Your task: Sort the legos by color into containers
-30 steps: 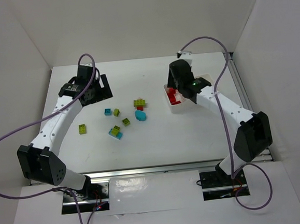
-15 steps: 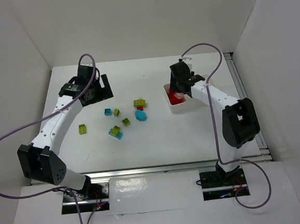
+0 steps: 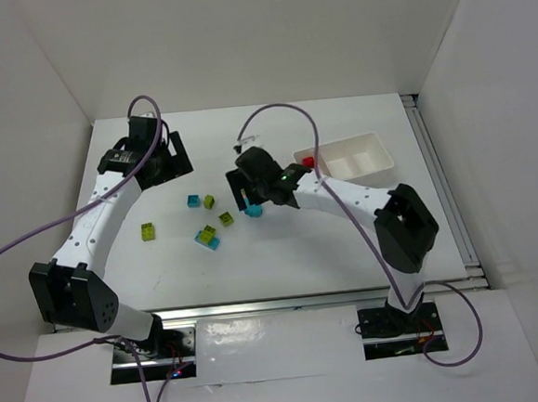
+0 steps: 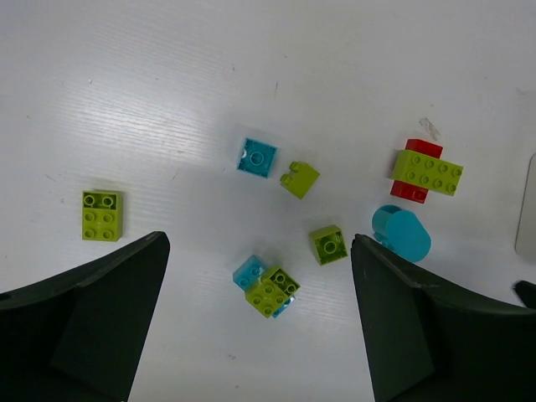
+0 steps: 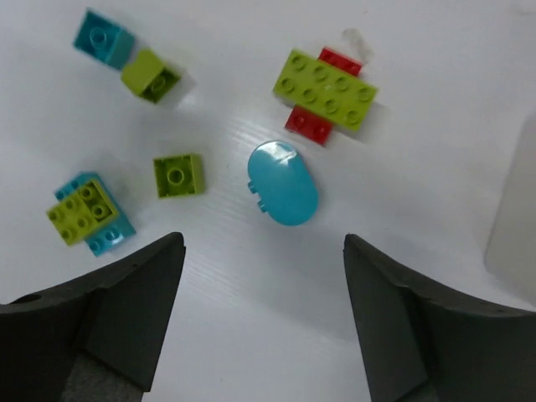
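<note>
Right gripper [image 5: 261, 251]: jaws spread, nothing between them. It hangs right over the rounded cyan brick [image 5: 282, 182], not touching it.

Left gripper [image 4: 260, 241]: also wide open and empty, up over the far-left part of the table [image 3: 328, 243], beside the scatter.

Loose legos around the rounded cyan one:
- green-on-red stack [image 5: 325, 88] just beyond it, near but apart
- small green brick [image 5: 177, 175] to its left
- green-on-cyan stack [image 5: 84, 213] further left
- single cyan brick [image 5: 102, 38], with another green brick [image 5: 151, 74] just beside it
- green 2x2 brick [image 4: 102, 214] alone, well apart from the rest on the left arm's side

The white tray [image 3: 359, 157] sits far right on the table. A red brick [image 3: 309, 162] shows in its left end. The rest of what I can see of the tray is bare white.
</note>
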